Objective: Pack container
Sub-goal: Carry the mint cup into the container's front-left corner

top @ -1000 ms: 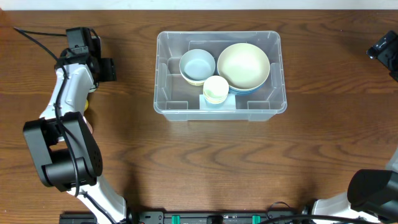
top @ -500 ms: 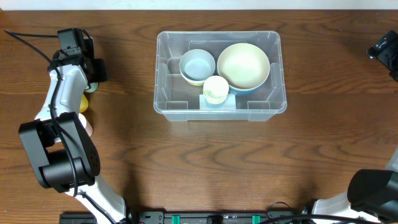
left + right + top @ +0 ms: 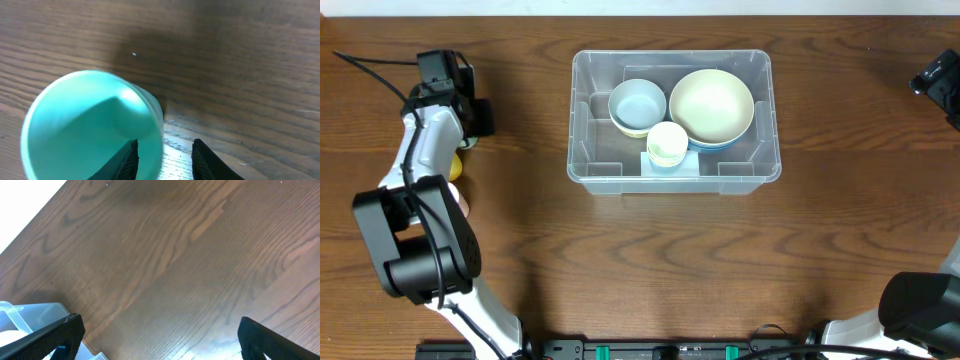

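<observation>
The container (image 3: 582, 160) is a clear rectangular bin at the middle of the table. It holds a pale blue bowl (image 3: 637, 103), a large cream bowl (image 3: 711, 105) and a small cream cup (image 3: 667, 142). My left gripper (image 3: 165, 145) hangs over a teal cup (image 3: 85, 125) that stands at the table's far left. One finger is inside the cup and the other outside its wall, with a gap showing beside the outer finger. In the overhead view the left gripper (image 3: 472, 118) hides most of that cup. My right gripper (image 3: 160, 345) is wide open over bare wood.
A yellow object (image 3: 453, 166) and a pink one (image 3: 463, 205) lie just below the left gripper, partly hidden by the arm. The container's corner (image 3: 25, 315) shows at the lower left of the right wrist view. The right arm (image 3: 938, 78) sits at the far right edge.
The left gripper has moved down a little over the teal cup and its jaws have narrowed around the cup's wall. The right arm and the container have stayed still.
</observation>
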`<state>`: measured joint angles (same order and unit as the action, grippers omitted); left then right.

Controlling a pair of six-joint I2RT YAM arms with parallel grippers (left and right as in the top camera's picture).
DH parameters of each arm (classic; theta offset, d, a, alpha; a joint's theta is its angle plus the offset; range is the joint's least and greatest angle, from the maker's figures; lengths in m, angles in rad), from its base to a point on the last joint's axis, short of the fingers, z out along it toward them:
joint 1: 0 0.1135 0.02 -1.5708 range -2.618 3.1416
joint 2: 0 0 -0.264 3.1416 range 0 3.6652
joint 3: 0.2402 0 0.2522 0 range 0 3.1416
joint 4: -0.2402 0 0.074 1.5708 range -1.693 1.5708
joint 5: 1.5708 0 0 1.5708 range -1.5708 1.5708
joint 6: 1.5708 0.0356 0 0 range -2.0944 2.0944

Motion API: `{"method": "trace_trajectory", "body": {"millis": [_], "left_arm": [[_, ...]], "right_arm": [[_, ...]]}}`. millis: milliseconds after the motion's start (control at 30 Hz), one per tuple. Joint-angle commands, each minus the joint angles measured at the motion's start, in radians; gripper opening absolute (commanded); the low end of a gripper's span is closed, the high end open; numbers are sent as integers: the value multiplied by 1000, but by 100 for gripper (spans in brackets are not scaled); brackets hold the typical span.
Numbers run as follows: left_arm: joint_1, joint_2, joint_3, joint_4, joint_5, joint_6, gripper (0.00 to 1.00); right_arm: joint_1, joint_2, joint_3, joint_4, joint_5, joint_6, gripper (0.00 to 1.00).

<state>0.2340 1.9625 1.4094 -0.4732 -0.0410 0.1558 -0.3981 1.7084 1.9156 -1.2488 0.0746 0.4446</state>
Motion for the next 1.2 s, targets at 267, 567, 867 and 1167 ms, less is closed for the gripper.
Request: {"method": "trace_trajectory", "body": {"millis": [267, 567, 867, 1167], "left_arm": [[-14, -8, -6, -8, 5, -72, 6], [-154, -215, -3, -8, 49, -86, 6], [-404, -399, -3, -40, 60, -79, 6], [-644, -383, -3, -190, 59, -10, 6]], "right_arm": [[-2, 5, -1, -1, 0, 15, 99], [-2, 5, -1, -1, 0, 14, 99], [-2, 5, -1, -1, 0, 14, 99], [-2, 5, -1, -1, 0, 15, 99]]}}
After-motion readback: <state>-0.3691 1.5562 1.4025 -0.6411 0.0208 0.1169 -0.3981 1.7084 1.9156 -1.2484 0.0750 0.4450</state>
